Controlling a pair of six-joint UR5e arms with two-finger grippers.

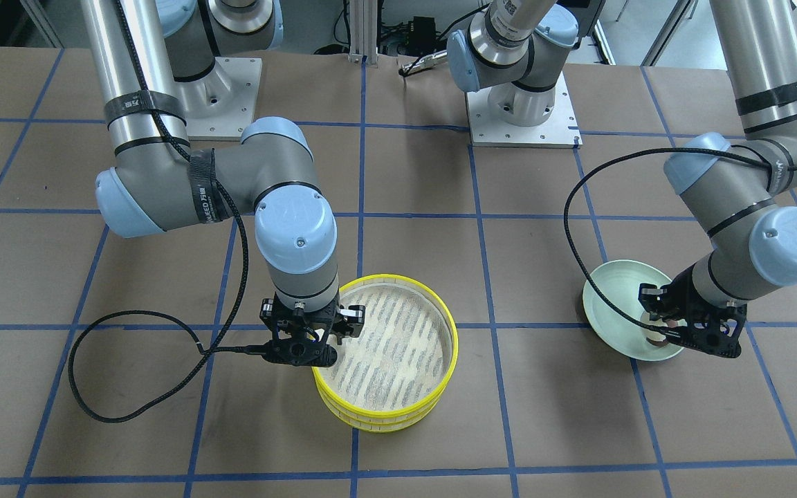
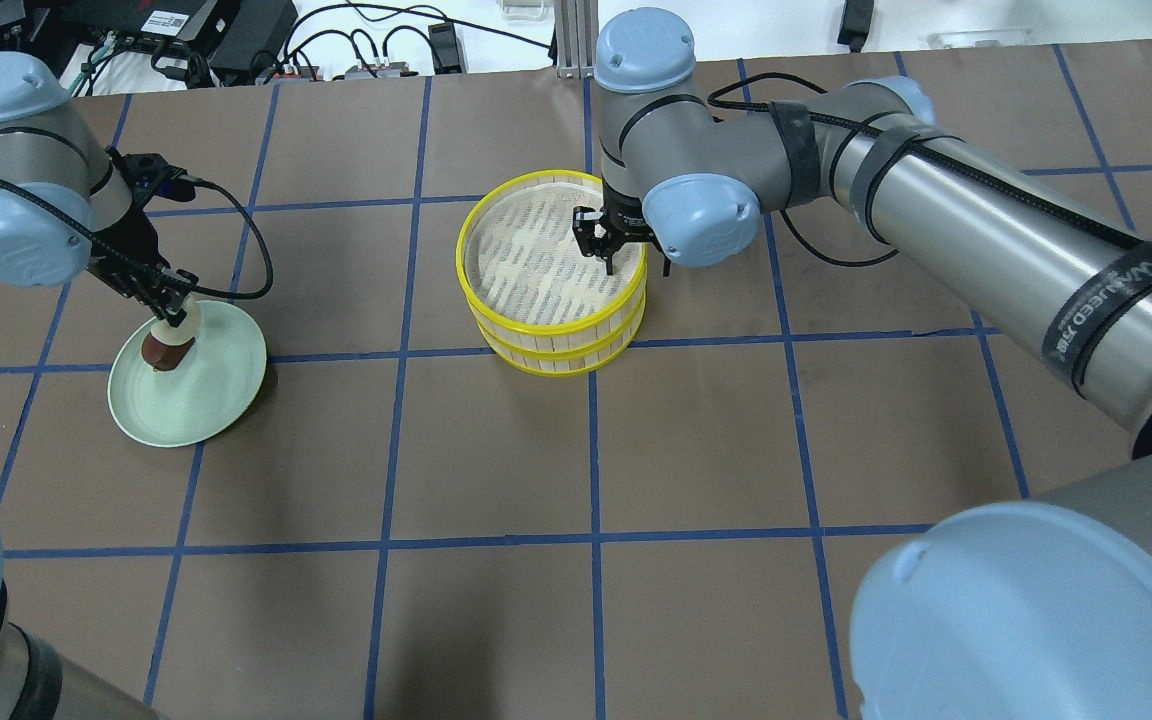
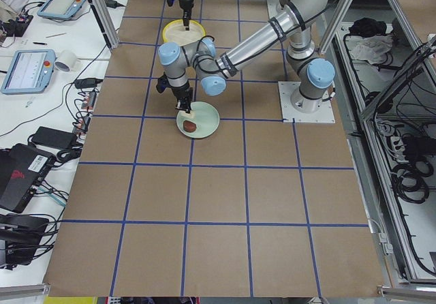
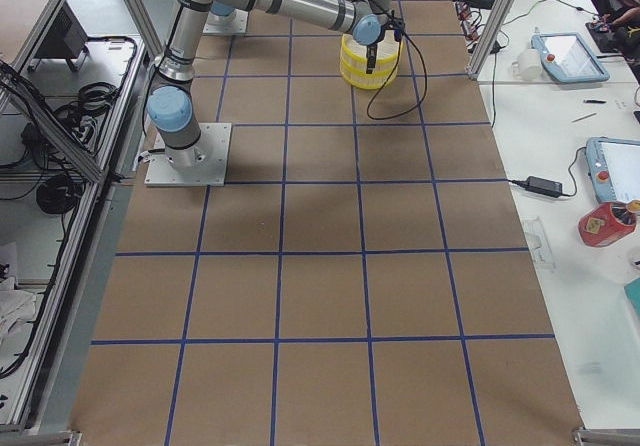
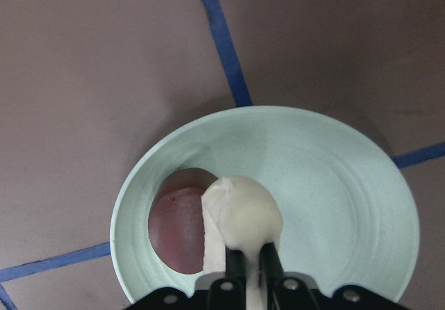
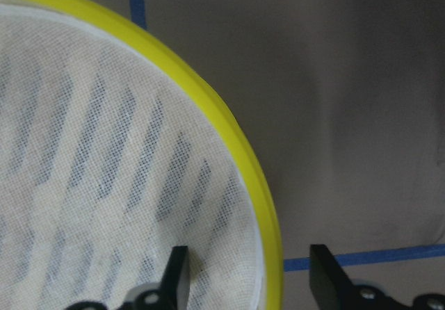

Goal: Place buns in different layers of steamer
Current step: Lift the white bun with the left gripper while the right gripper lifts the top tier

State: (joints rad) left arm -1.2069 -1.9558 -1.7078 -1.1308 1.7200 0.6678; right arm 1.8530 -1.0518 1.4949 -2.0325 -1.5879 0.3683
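Observation:
My left gripper is shut on the cream-white bun just over the pale green plate. The dark reddish-brown bun lies on the plate right beside it. In the overhead view the left gripper holds the cream bun above the brown bun. The yellow-rimmed steamer stands stacked at the table's middle, and its top tray holds only mesh cloth. My right gripper is open and astride the steamer's rim, one finger inside and one outside.
The plate sits on the brown paper table, well to the left of the steamer in the overhead view. A black cable loops beside the right arm. Blue tape lines grid the table.

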